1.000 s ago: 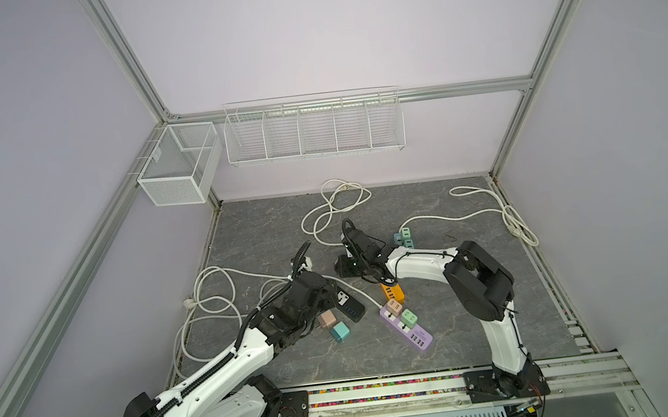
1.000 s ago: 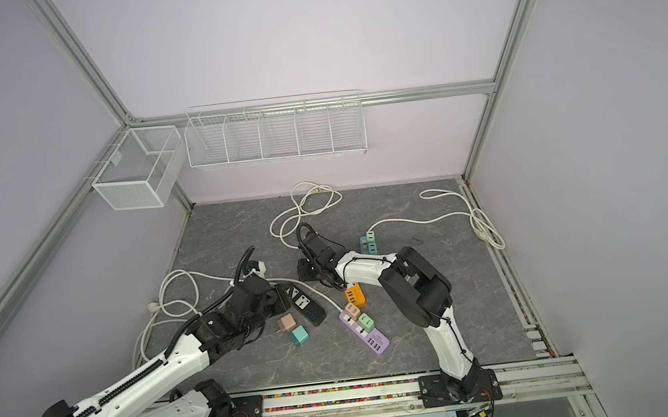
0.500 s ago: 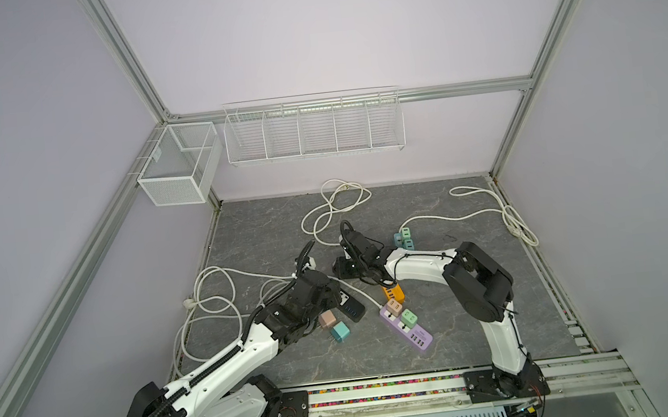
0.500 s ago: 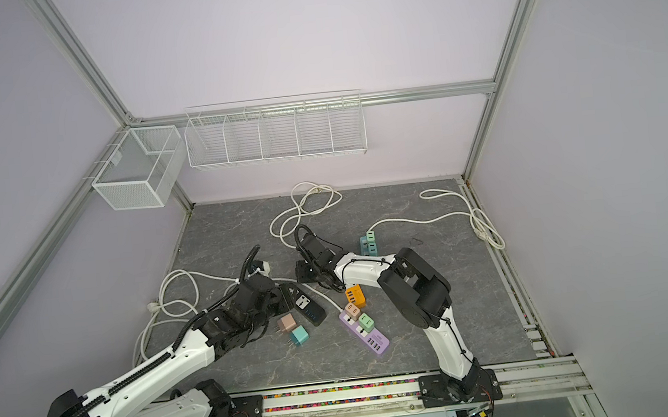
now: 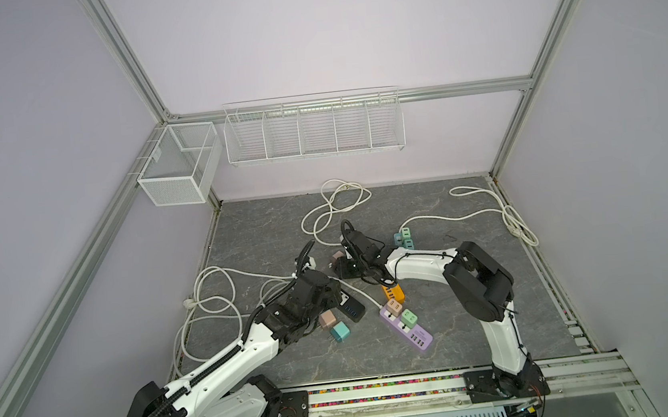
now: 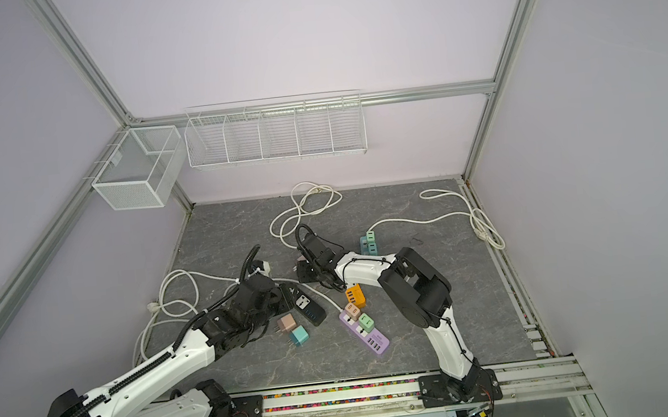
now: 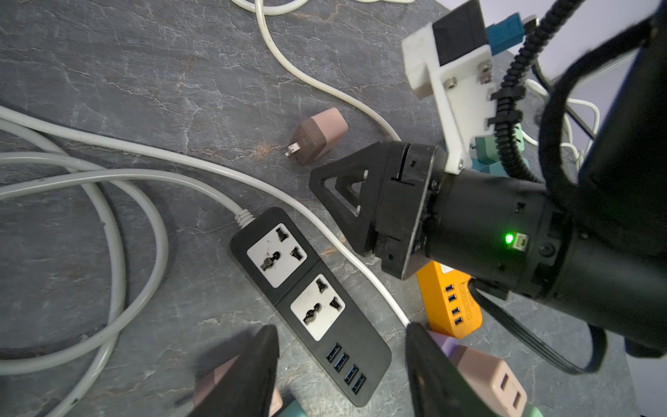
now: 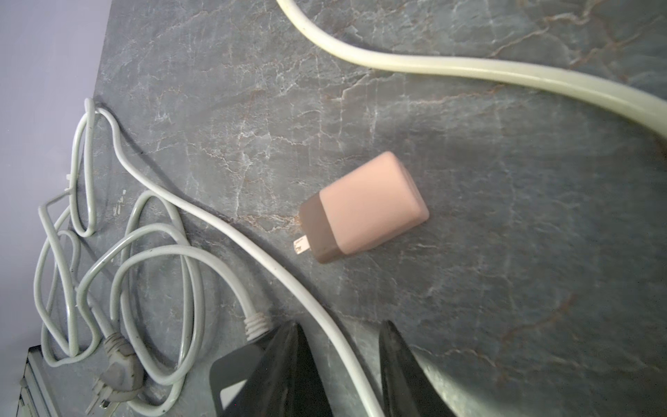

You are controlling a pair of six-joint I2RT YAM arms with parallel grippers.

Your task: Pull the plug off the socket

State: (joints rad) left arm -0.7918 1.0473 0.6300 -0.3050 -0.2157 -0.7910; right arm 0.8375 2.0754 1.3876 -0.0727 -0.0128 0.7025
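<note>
A pink plug [image 8: 364, 207] lies loose on its side on the grey table, prongs bare; it also shows in the left wrist view as the pink plug [image 7: 319, 137] and in a top view [image 5: 337, 256]. Both white sockets of the black power strip [image 7: 310, 307] [image 6: 306, 304] are empty. My right gripper [image 8: 341, 325] hangs open just short of the plug, holding nothing, with a white cable running under its gap. My left gripper [image 7: 343, 328] is open, its fingers on either side of the strip's USB end with a gap on each side.
A purple power strip [image 5: 406, 323] carries a pink and a green adapter. An orange USB block [image 5: 392, 293] sits beside it. Loose pink [image 5: 327, 320] and teal [image 5: 340, 332] adapters lie by my left wrist. White cables [image 5: 211, 296] loop across the left and back.
My right gripper's jaws have opened and the pink plug now lies free on the table in front of them. The left arm has barely moved.
</note>
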